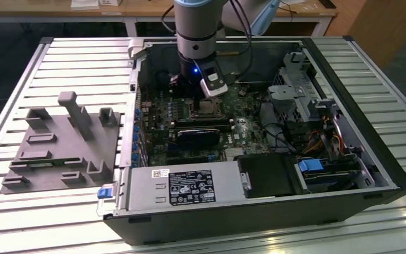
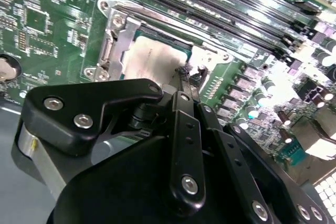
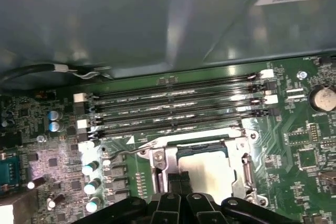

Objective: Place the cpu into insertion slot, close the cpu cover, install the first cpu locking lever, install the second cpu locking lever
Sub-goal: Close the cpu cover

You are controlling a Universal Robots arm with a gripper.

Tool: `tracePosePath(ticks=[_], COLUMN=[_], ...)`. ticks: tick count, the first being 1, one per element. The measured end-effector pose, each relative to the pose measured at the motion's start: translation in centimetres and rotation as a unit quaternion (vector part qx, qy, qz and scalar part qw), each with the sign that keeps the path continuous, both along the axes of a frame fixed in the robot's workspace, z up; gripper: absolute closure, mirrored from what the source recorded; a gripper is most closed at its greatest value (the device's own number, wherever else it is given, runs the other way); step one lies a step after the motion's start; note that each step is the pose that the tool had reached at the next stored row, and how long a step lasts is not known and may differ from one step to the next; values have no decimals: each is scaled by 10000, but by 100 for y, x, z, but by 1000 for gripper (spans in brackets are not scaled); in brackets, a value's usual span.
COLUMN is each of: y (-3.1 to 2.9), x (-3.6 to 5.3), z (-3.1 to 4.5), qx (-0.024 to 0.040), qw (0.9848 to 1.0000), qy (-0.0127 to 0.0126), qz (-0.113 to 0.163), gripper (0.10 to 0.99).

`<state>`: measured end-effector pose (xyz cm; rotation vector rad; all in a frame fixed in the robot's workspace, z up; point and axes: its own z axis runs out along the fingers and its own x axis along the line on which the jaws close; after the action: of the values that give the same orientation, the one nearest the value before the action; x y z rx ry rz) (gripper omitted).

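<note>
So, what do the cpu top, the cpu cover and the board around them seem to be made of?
The cpu: its top looks like matte silver-grey metal, with a dull sheen. The cpu cover: bright stamped metal, probably steel; it glints at the edges. The circuit board: green laminate, likely coated fibreglass, with fine traces.

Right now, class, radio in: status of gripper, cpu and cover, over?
Gripper shut, tips at cover edge. Cpu seated, cover down. No obstruction seen.
</note>
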<state>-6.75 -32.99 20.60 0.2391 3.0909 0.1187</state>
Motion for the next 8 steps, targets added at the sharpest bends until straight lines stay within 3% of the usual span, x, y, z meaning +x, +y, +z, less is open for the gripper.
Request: tracePosePath(ticks=[8], y=[-1], x=[195], z=[1], qx=[-1], qw=[10000], qy=[34], qz=[0], gripper=[984])
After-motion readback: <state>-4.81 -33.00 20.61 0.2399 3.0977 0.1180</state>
